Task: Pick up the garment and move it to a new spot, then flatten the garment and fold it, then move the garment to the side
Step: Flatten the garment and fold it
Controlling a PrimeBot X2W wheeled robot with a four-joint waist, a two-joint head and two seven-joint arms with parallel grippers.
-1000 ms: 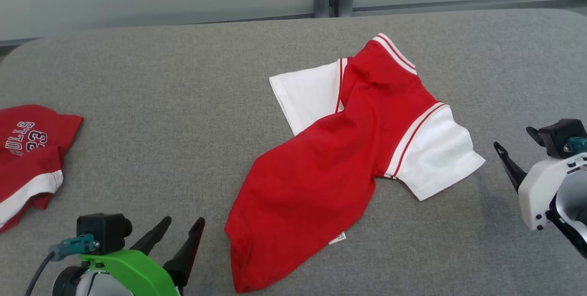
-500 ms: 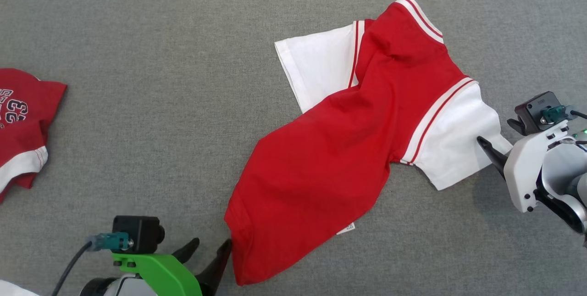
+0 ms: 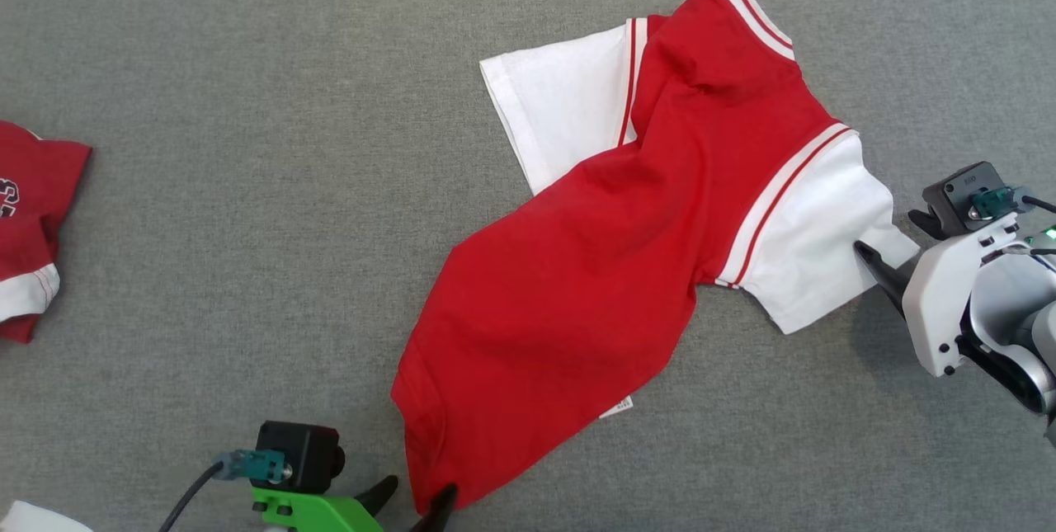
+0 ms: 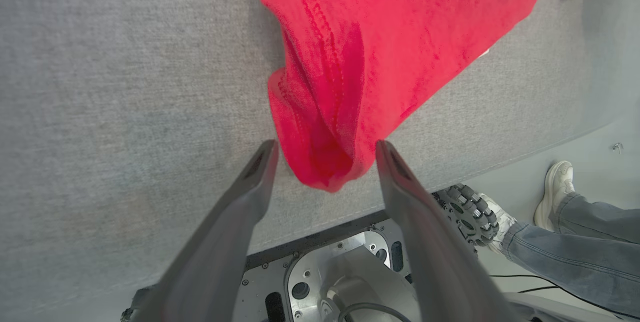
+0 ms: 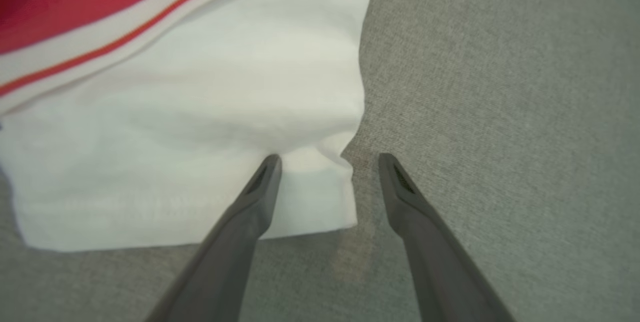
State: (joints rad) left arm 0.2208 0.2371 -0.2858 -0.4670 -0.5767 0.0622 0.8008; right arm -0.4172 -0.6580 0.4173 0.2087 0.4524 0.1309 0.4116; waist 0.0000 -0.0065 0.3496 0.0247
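The garment [image 3: 594, 268], a red shirt with white sleeves, lies crumpled and slanted on the grey table [image 3: 247, 185]. My left gripper [image 3: 417, 503] is at the bottom edge of the head view, open, at the shirt's lower hem corner. In the left wrist view that red hem corner [image 4: 325, 162] sits between the open fingers of the left gripper [image 4: 325, 151]. My right gripper [image 3: 887, 235] is open at the outer edge of the right white sleeve. In the right wrist view the sleeve's corner [image 5: 190, 112] reaches in between the spread fingers of the right gripper [image 5: 330, 160].
A second red garment [image 3: 25, 218] lies at the table's left edge, and something white [image 3: 33, 520] shows at the bottom left corner. The left wrist view has the table's near edge, my base [image 4: 340, 272], and a person's shoe [image 4: 555, 202] with a jeans leg on the floor.
The head camera has tilted down. My left gripper has moved right to straddle the hem corner. My right gripper has moved left onto the white sleeve's edge. Both stay open.
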